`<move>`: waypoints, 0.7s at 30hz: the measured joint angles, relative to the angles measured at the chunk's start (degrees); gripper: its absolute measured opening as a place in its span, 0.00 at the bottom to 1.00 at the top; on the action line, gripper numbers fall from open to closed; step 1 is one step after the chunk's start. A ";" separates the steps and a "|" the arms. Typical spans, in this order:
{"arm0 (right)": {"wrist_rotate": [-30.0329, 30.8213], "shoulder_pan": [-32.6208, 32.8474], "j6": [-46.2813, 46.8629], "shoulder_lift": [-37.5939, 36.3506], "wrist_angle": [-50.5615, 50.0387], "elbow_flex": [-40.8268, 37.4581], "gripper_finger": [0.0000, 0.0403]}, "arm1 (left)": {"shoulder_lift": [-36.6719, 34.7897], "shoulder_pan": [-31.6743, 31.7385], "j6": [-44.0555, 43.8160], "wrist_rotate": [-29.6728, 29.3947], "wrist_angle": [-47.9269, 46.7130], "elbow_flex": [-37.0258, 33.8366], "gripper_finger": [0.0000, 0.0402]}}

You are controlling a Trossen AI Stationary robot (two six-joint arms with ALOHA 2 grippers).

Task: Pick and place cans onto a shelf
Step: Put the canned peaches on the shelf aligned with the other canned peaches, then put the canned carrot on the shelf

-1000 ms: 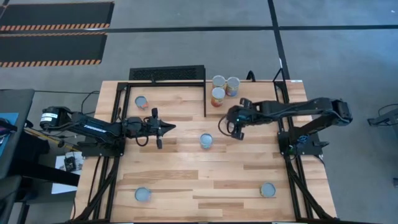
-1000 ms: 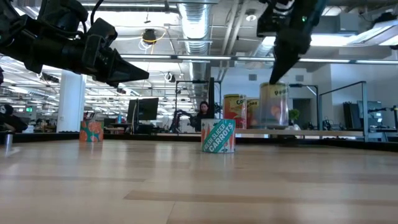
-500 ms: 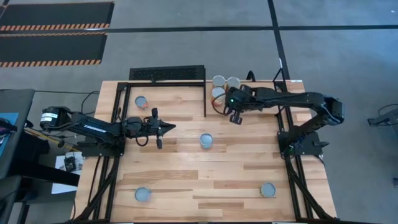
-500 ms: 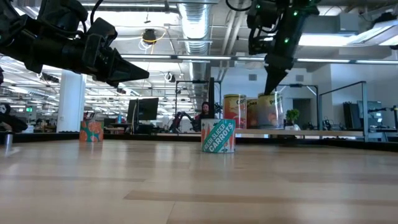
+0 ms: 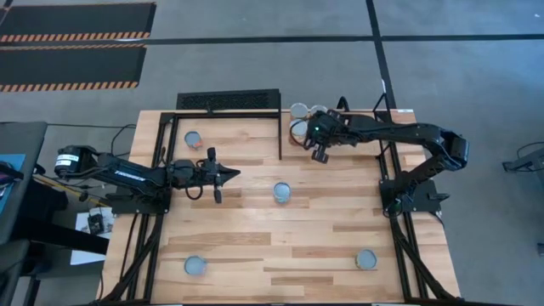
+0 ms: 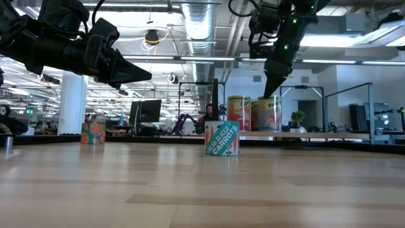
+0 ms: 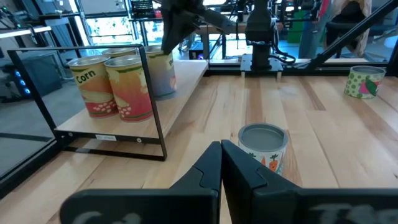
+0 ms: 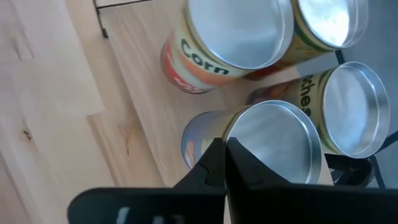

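My right gripper [image 8: 224,149] points down over the low wooden shelf [image 8: 137,124] at the table's far edge. It is shut at the rim of a grey-blue can [image 8: 273,146], which also shows in the low view [image 6: 269,115]. Three more cans stand upright on the shelf beside it: a corn can [image 8: 236,31], one behind it [image 8: 329,18] and a peaches can [image 8: 348,118]. In the high view the right gripper [image 5: 316,155] hides the grey-blue can. My left gripper [image 5: 231,174] hangs shut and empty above the table's left half. My right gripper has its fingertips on the lid rim [image 8: 231,134] of the grey-blue can, at the edge nearest the table's middle. The fingers come from above, pointing down. The can stands upright with its bottom level with the other cans on the shelf [image 6: 269,130].
A carrot can [image 5: 281,192] stands at the table's middle. More cans stand at the far left [image 5: 194,138], near left [image 5: 195,266] and near right [image 5: 366,259]. A black wire frame [image 7: 124,130] edges the shelf. People sit in the room behind.
My right gripper has gone toward the table's far edge, from beside the middle can to the shelf. It has taken the grey-blue can with it, upright, to a spot next to the three shelf cans.
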 joint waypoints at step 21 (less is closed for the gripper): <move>0.51 -1.01 0.93 0.08 4.39 -0.13 0.26 | 0.00 0.02 0.02 0.00 -0.22 0.00 0.00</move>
